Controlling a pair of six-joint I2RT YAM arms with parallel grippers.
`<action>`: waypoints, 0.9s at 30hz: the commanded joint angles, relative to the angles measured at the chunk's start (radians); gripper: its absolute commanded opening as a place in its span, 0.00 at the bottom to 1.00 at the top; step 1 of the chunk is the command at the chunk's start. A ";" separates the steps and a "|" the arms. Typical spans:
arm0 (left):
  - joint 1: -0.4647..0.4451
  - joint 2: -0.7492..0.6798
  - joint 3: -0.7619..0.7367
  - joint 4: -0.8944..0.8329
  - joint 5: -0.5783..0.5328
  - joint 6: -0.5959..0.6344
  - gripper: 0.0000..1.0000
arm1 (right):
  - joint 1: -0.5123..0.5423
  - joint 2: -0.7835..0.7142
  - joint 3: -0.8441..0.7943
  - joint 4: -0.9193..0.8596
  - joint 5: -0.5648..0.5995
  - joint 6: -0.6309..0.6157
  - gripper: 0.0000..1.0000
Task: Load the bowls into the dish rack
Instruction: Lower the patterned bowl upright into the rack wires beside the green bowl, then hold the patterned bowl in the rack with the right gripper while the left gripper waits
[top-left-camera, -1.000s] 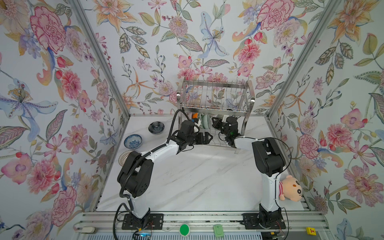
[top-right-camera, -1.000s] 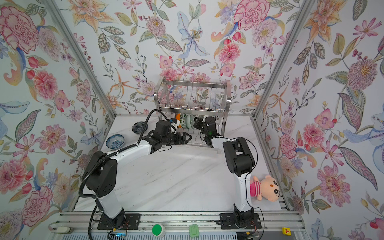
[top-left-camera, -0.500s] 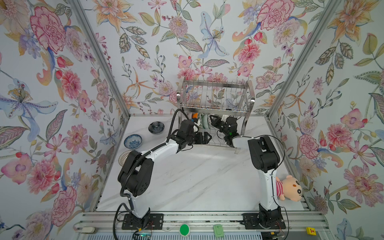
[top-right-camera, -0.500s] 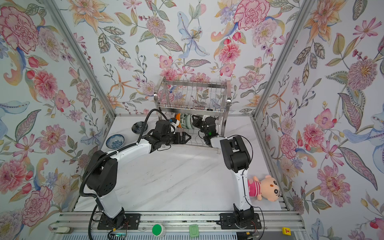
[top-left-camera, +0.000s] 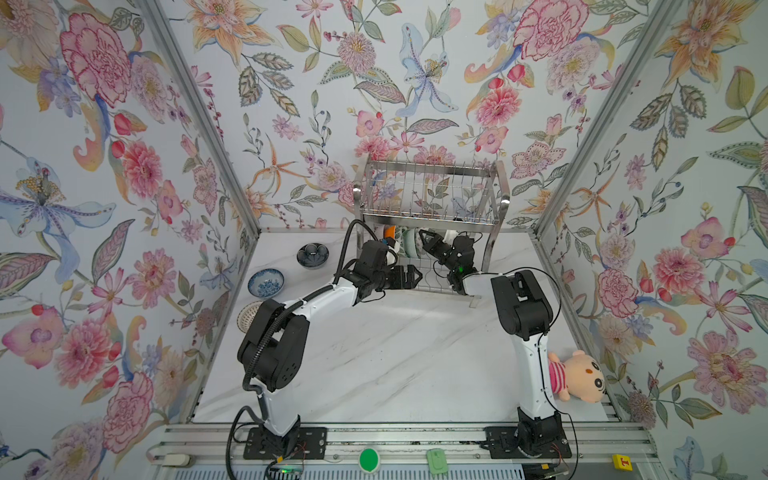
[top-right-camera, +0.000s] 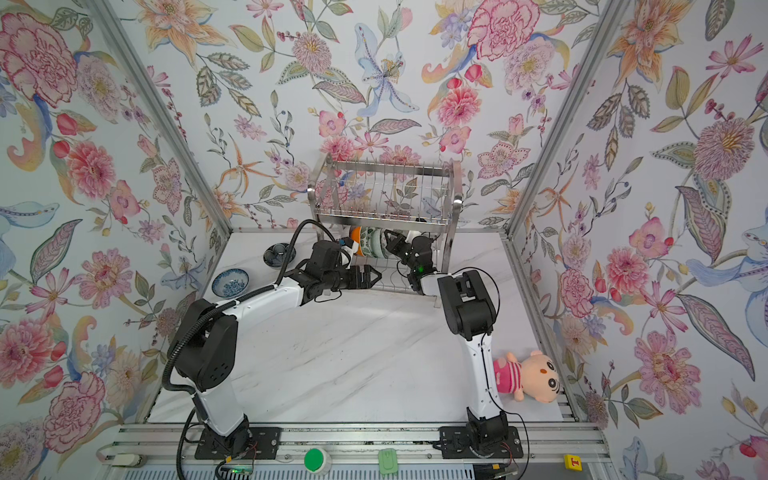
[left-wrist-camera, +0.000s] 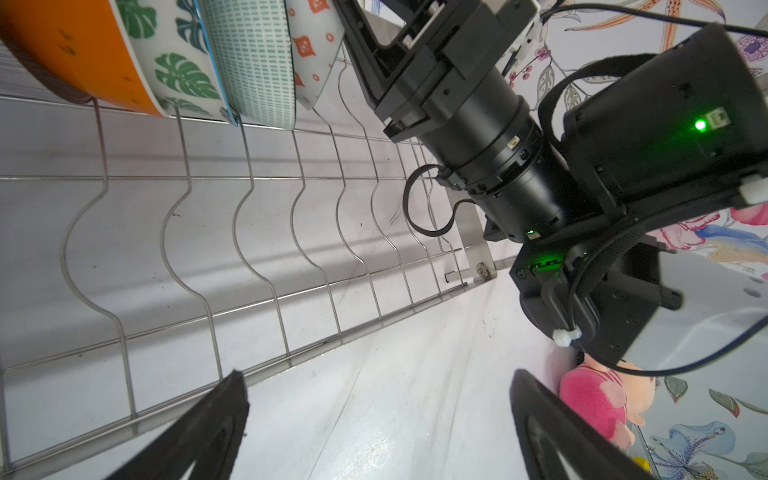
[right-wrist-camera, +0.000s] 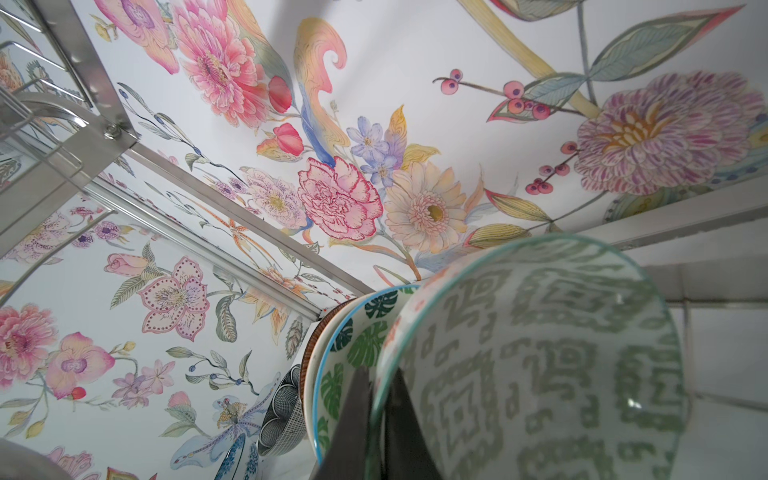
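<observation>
The dish rack (top-left-camera: 432, 195) (top-right-camera: 386, 191) stands at the back wall. On its lower shelf (left-wrist-camera: 249, 232) several bowls lean in a row: an orange one (left-wrist-camera: 83, 54), a leaf-print one (left-wrist-camera: 174, 70), a dashed teal one (left-wrist-camera: 253, 62) and a white one with orange marks (left-wrist-camera: 311, 50). My right gripper (top-left-camera: 424, 239) (right-wrist-camera: 378, 374) is shut on the rim of the bowl with the grey-green pattern inside (right-wrist-camera: 540, 365), at the row's end. My left gripper (top-left-camera: 415, 275) (left-wrist-camera: 378, 386) is open and empty, low at the shelf's front edge.
Three bowls sit on the table at the left: dark navy (top-left-camera: 312, 254), blue-white floral (top-left-camera: 266, 283), and a tan lattice one (top-left-camera: 249, 316) half hidden by my left arm. A pink-striped plush toy (top-left-camera: 577, 376) lies by the right arm's base.
My right arm has shifted slightly left, bringing the held bowl closer to the row in the rack. The left arm has not moved.
</observation>
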 joint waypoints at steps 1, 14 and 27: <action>0.016 0.026 0.035 -0.015 -0.001 0.029 0.99 | -0.004 0.034 0.039 0.108 -0.023 0.034 0.00; 0.019 0.044 0.044 -0.017 -0.001 0.029 0.99 | -0.011 0.060 0.042 0.146 -0.035 0.061 0.00; 0.019 0.042 0.043 -0.017 -0.003 0.025 0.99 | -0.028 0.059 -0.005 0.180 -0.049 0.089 0.01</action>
